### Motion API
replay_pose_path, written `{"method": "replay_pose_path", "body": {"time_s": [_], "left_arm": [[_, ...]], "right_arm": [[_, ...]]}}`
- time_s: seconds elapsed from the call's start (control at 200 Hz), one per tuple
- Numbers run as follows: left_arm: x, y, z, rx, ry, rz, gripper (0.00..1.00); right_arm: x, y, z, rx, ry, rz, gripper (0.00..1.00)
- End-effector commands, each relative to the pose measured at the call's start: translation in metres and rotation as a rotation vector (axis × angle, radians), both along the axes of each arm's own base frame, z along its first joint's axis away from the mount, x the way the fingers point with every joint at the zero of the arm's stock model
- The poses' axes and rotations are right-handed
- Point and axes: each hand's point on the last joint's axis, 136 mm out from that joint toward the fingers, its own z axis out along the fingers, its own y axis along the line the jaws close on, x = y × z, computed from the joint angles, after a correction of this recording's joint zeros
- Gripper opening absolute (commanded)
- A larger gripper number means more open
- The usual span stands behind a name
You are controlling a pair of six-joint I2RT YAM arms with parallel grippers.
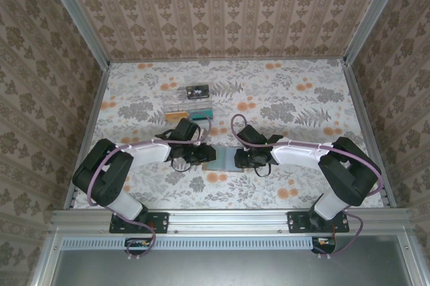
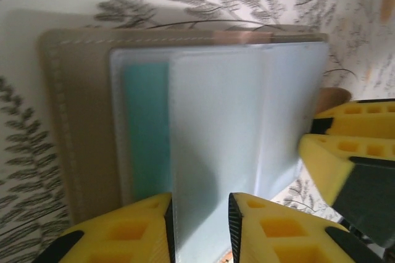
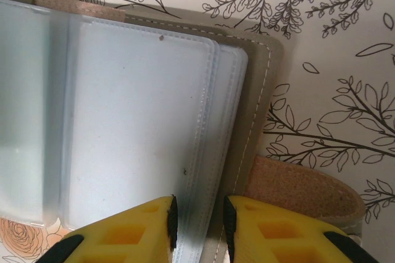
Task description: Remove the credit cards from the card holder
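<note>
Card holder [image 1: 225, 158] lies open by the middle of the tabletop's near edge, cards not yet out. Left gripper [image 2: 200, 226] and right gripper [image 3: 199, 229] each straddle a clear sleeve [image 2: 216, 121] edge, jaws narrowly apart, clamping nothing. The next move likely needs a pinch on the teal card [image 2: 147, 133].

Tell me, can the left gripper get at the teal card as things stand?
Probably not yet: the teal card lies inside the card holder's sleeve, partly under a frosted page that the left gripper straddles.
</note>
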Motion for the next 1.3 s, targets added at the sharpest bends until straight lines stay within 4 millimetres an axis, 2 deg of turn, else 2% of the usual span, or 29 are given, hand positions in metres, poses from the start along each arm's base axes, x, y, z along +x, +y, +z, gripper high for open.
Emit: {"method": "replay_pose_path", "body": {"time_s": [0.0, 0.115, 0.295, 0.365, 0.405, 0.565, 0.745, 0.885, 1.095, 1.295], "left_arm": [[0.003, -0.02, 0.023, -0.088, -0.04, -0.056, 0.34], [0.002, -0.027, 0.022, -0.098, -0.032, -0.078, 0.35], [0.002, -0.048, 0.034, -0.141, -0.053, -0.141, 0.37], [0.003, -0.057, 0.035, -0.141, -0.054, -0.161, 0.37], [-0.002, -0.063, 0.037, -0.162, -0.035, -0.194, 0.37], [-0.005, -0.066, 0.036, -0.158, -0.029, -0.206, 0.38], [-0.001, -0.051, 0.04, -0.143, -0.045, -0.166, 0.38], [0.006, -0.026, 0.041, -0.097, -0.074, -0.106, 0.36], [0.013, 0.017, 0.021, -0.022, -0.043, -0.011, 0.04], [0.013, 0.02, 0.006, -0.006, -0.016, -0.019, 0.01]], "right_arm": [[-0.006, 0.001, -0.011, -0.021, 0.037, -0.003, 0.31], [-0.007, -0.001, -0.011, -0.022, 0.036, -0.004, 0.31], [-0.007, -0.003, -0.009, -0.014, 0.027, -0.022, 0.31], [-0.005, -0.005, -0.004, -0.007, 0.008, -0.035, 0.31], [-0.003, -0.007, 0.0, -0.007, -0.006, -0.045, 0.32], [0.004, -0.019, 0.018, -0.004, -0.061, -0.089, 0.36], [0.009, -0.023, 0.037, 0.029, -0.106, -0.113, 0.36], [0.013, -0.007, 0.051, 0.105, -0.121, -0.079, 0.37], [0.015, 0.038, 0.061, 0.25, -0.08, 0.001, 0.32], [0.018, 0.062, 0.049, 0.326, -0.006, 0.007, 0.26]]}}
